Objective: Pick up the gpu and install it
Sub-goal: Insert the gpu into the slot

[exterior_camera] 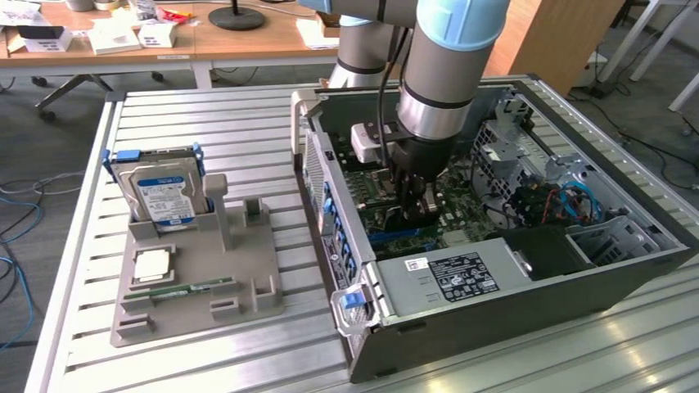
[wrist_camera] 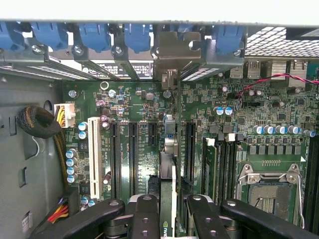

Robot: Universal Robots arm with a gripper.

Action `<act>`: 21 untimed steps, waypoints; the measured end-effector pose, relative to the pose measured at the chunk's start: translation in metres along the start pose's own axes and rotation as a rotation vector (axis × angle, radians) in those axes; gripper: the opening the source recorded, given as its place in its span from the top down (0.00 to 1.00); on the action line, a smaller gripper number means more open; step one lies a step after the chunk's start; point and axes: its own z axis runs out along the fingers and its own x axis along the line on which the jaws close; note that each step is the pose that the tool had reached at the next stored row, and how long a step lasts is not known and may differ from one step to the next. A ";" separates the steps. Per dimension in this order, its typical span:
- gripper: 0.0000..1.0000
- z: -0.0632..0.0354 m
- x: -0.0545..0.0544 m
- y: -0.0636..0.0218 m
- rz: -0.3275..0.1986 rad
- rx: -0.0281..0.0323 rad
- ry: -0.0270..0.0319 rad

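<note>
The gpu (wrist_camera: 168,164) stands on edge over the green motherboard (wrist_camera: 134,104), lined up with an expansion slot. Its silver end bracket (wrist_camera: 172,59) sits against the rear slot openings of the case. My gripper (wrist_camera: 172,214) is shut on the card's upper edge, with one black finger (wrist_camera: 144,214) on each side. In the exterior view my gripper (exterior_camera: 417,214) reaches straight down into the open computer case (exterior_camera: 492,303), low over the board.
Memory sticks (wrist_camera: 209,164) and an open processor socket (wrist_camera: 271,191) lie close beside the card. Blue slot latches (wrist_camera: 134,35) line the rear panel. On the exterior view's left, a grey holder tray (exterior_camera: 196,270) carries a hard drive (exterior_camera: 164,192) and a narrow green memory stick (exterior_camera: 186,288).
</note>
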 end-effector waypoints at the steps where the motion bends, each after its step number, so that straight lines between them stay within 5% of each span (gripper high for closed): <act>1: 0.74 0.0000 0.000 0.0000 0.000 0.0000 0.0000; 21: 0.74 0.0010 0.000 -0.0035 0.019 -0.0016 0.0031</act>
